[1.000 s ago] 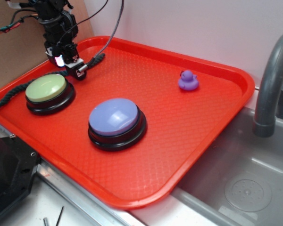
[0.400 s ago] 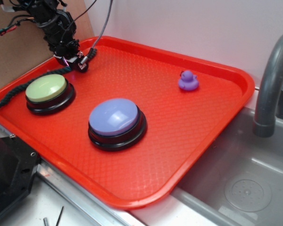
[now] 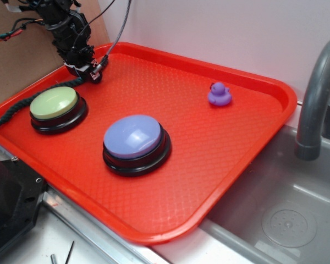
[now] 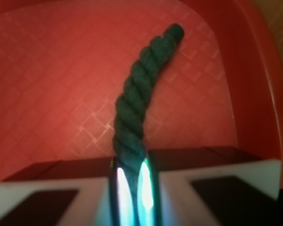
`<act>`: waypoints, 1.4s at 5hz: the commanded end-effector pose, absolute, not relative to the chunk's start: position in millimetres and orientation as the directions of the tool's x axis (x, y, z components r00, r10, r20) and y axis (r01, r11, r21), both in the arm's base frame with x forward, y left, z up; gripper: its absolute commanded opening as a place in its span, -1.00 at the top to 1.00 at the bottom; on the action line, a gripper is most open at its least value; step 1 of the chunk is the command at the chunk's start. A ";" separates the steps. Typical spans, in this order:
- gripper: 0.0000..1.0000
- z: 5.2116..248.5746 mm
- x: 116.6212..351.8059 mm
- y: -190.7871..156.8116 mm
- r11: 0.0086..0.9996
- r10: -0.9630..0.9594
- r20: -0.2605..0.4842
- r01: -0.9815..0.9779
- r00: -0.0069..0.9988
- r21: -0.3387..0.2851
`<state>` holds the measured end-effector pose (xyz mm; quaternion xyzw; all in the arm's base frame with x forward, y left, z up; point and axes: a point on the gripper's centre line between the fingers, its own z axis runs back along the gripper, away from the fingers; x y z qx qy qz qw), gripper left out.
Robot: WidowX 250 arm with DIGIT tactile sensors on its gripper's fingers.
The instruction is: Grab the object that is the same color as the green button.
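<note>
Red plastic tray (image 3: 225,148), diamond-embossed, raised rim. Lavender domed button (image 3: 135,137) centre; pale green button (image 3: 54,103) on black base at left. Twisted dark green rope (image 4: 137,99), coarse strands, curls behind the green button along the tray's far-left edge. Pincer (image 3: 91,72) clamped on the rope's end, slightly lower than 0.4 s ago. Small purple duck (image 3: 219,94) unmoved.

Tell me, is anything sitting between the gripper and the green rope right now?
Nothing visible. In the wrist view the dark green rope runs straight into the gripper between its closed fingers. The green button sits beside the rope's far stretch, not in the way.
</note>
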<state>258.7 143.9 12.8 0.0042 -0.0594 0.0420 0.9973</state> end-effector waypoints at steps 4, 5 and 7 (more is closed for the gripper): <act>1.00 212.8 253.7 49.8 0.980 0.195 0.160 -0.199 0.968 0.009; 1.00 236.6 243.1 35.3 0.982 0.189 0.186 -0.190 0.964 -0.013; 1.00 231.0 227.0 27.2 0.970 0.230 0.212 -0.242 0.950 0.031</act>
